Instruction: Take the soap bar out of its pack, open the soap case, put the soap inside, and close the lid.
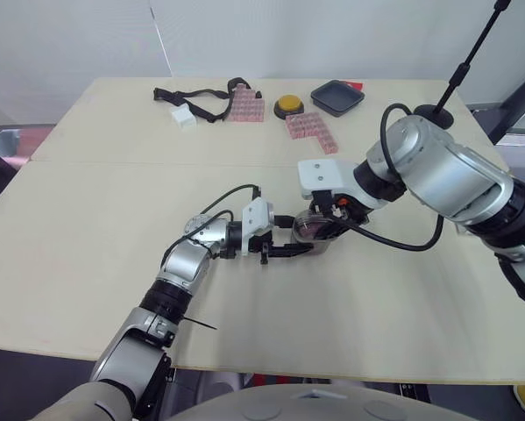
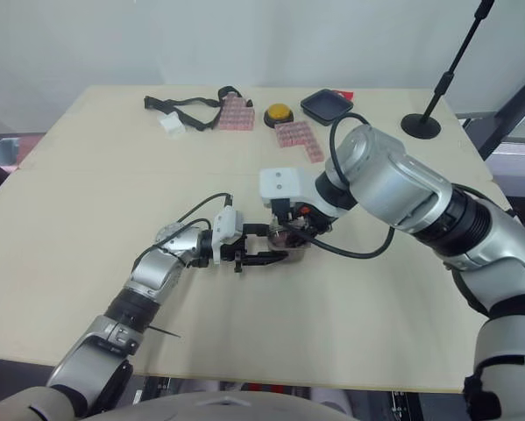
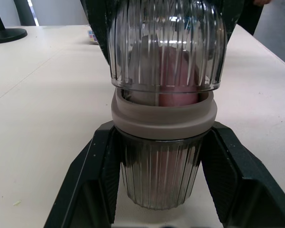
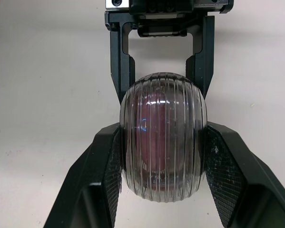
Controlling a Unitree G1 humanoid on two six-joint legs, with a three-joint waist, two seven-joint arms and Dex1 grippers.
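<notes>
The clear ribbed soap case point(image 1: 313, 230) stands mid-table with the pink soap point(image 3: 173, 71) inside it. My left gripper point(image 3: 161, 190) is shut on the case's lower half point(image 3: 160, 175), one finger on each side. From above, my right gripper point(image 4: 163, 180) is shut on the domed lid point(image 4: 163, 137). The lid is just above the beige ring point(image 3: 163, 118) of the base; it is not seated. The left gripper's fingers point(image 4: 121, 61) show beyond the lid in the right wrist view.
At the back of the table lie two pink packs point(image 1: 313, 130) point(image 1: 246, 107), a yellow button point(image 1: 288, 106), a black tray point(image 1: 337, 96), a black strap point(image 1: 196, 96) and a small white box point(image 1: 184, 116). A stand's round base point(image 1: 433, 114) sits back right.
</notes>
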